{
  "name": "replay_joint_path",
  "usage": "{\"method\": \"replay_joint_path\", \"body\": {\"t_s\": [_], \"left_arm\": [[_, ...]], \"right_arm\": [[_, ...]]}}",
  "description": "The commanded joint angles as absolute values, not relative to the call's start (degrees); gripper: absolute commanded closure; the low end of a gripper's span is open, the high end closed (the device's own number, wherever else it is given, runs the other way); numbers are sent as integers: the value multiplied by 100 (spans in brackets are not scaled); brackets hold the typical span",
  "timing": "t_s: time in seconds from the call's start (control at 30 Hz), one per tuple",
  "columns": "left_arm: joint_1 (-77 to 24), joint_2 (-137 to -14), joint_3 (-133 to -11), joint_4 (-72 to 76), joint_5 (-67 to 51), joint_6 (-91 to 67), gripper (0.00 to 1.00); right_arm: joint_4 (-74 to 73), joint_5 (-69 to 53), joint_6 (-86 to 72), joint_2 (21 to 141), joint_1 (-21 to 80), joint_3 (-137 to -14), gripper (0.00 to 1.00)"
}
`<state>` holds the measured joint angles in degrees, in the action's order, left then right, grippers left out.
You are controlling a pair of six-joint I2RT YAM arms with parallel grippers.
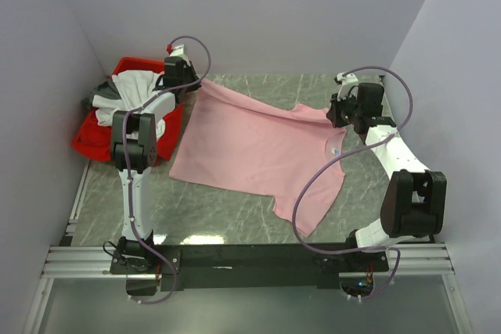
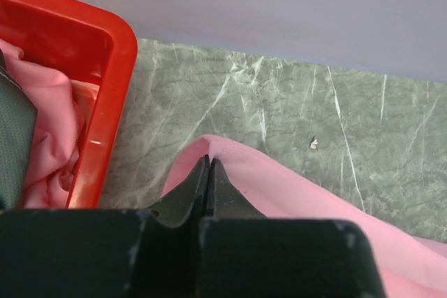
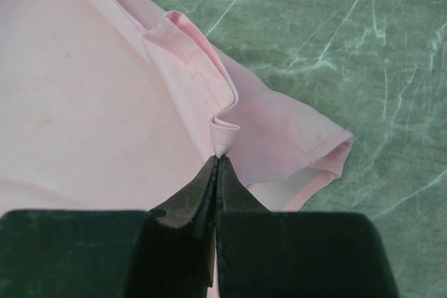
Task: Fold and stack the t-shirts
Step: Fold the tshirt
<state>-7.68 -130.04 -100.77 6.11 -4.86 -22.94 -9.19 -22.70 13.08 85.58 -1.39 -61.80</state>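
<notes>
Near edge of the table [image 1: 227, 217]: bare marble top, only one sleeve [image 1: 309, 209] of the pink shirt [image 1: 250, 150] reaches toward it, lying slack, right of middle. Shirt body lies mid-table, mostly flat, blue mark [image 1: 334, 149] inside the neck opening facing up toward the right side. Right gripper [image 3: 218, 158] is clenched on a small fold of the shirt's seamed edge beside the second sleeve [image 3: 307, 148], right side of the table; the wrist view shows cloth nipped between the tips. Left gripper [image 2: 208, 162] is clenched too, shirt edge wrapped over its tips, near the far-left corner, just beside the bin [image 1: 82, 146]. Far edge of the shirt runs in a straight line between the two grips and looks lifted and taut. It is likely held at two points so the shirt can be pulled square and laid flat for folding, while the near part rests on the table. No fold made yet, no stack started, by the look. Bin sits at the far-left corner and holds a white shirt [image 1: 129, 84] and grey shirt [image 1: 102, 101], crumpled, waiting; the left wrist view shows pink cloth [image 2: 49, 123] in there too. Risk: the thin pinch on the right may slip
</notes>
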Motion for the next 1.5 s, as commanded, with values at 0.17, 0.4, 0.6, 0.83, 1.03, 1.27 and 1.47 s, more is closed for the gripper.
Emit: {"method": "replay_joint_path", "body": {"t_s": [0.17, 0.4, 0.6, 0.83, 1.03, 1.27, 1.47], "left_arm": [[-756, -13016, -10292, 703, -501, -2101, 100], [-756, -13087, -10292, 685, -466, -2092, 100], [-756, -13043, -10143, 729, -475, -2074, 100], [-756, -12955, -9958, 756, -404, -2004, 100], [-756, -12858, -9756, 817, -413, -1942, 100], [-756, -12753, -9624, 835, -597, -1898, 100], [-756, -12586, -9264, 888, -712, -2012, 100]], "right_arm": [[-844, -2478, 1301, 8165, -88, -6056, 100], [-923, -2514, 1345, 8077, -61, -5994, 100], [-940, -2514, 1371, 8095, -26, -5959, 100], [-993, -2505, 1406, 8147, -26, -5941, 100], [-1046, -2522, 1441, 8139, -26, -5915, 100], [-1099, -2558, 1494, 8139, -26, -5880, 100], [-1116, -2575, 1494, 8174, -26, -5880, 100]]}}
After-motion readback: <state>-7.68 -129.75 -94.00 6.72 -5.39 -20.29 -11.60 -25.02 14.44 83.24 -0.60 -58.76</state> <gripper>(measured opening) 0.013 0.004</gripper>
